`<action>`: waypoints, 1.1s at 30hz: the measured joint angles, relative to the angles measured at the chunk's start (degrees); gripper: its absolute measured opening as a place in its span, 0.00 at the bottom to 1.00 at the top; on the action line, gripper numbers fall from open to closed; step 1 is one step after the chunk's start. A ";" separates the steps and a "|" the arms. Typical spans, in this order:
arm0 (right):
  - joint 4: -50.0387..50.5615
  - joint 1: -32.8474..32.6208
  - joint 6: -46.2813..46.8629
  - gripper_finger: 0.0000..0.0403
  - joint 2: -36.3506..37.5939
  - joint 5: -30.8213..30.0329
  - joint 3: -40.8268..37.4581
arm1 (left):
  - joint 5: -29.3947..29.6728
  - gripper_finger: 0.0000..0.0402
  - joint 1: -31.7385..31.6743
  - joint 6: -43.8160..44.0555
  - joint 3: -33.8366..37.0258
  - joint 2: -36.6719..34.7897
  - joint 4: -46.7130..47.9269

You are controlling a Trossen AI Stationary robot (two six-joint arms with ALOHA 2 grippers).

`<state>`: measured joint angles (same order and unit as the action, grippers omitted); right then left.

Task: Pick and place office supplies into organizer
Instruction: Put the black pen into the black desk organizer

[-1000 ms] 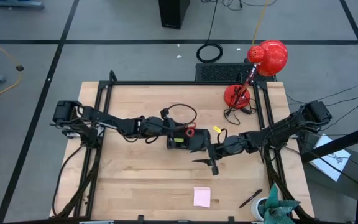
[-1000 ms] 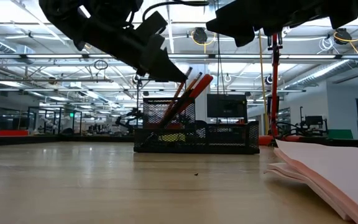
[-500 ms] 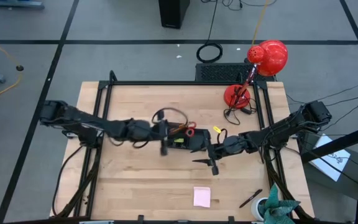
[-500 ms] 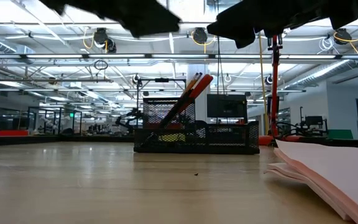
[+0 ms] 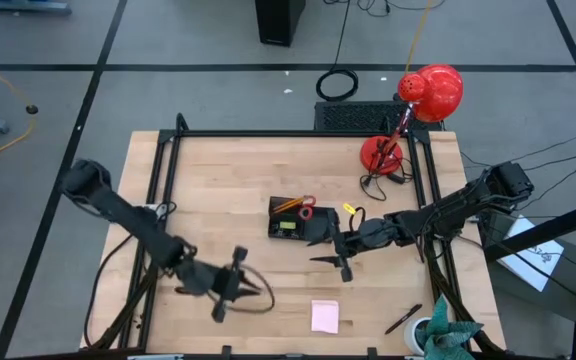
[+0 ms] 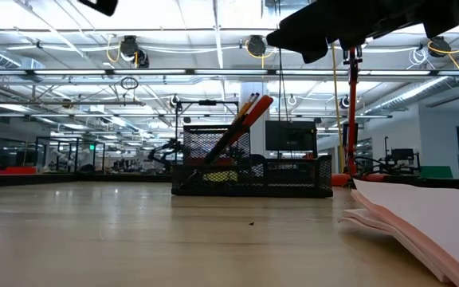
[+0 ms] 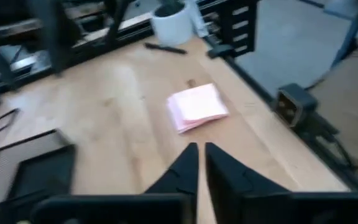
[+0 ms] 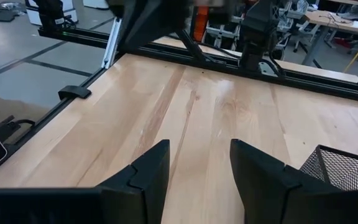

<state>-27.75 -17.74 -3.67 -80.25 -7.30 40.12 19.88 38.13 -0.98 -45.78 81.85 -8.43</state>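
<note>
The wooden tabletop (image 5: 218, 180) carries the black mesh organizer (image 5: 298, 220) near its middle, with red-handled scissors (image 5: 305, 210) and orange pencils (image 5: 286, 206) standing slanted in its taller section, as the low view also shows. A red desk lamp (image 5: 408, 115) stands at the far right corner. The left arm reaches over the near left part of the tabletop, well apart from the organizer; its left end effector (image 5: 218, 308) has its two fingers almost touching, with only a thin slit between them and nothing held, and it points toward the pink sticky-note pad (image 5: 325, 316) lying flat near the front edge. The right end effector (image 5: 342, 255) hangs just beside the organizer's right end, its fingers spread apart and empty. A dark pen (image 5: 403, 319) lies near the front right corner.
</note>
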 joint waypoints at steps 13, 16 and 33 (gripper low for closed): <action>14.74 -8.42 1.50 0.40 8.15 -6.02 0.04 | 1.05 0.03 1.54 0.84 0.04 18.78 -13.55; 17.65 -12.50 3.83 0.40 11.06 -8.36 0.04 | 1.05 0.01 -0.12 1.53 0.04 19.76 -14.15; 24.17 -26.26 13.40 0.40 6.12 -10.53 1.77 | -1.90 0.03 -5.15 1.42 0.04 19.77 -15.71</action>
<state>-3.58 -44.00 9.73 -74.13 -17.83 41.89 17.98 32.99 0.45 -45.74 101.62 -24.14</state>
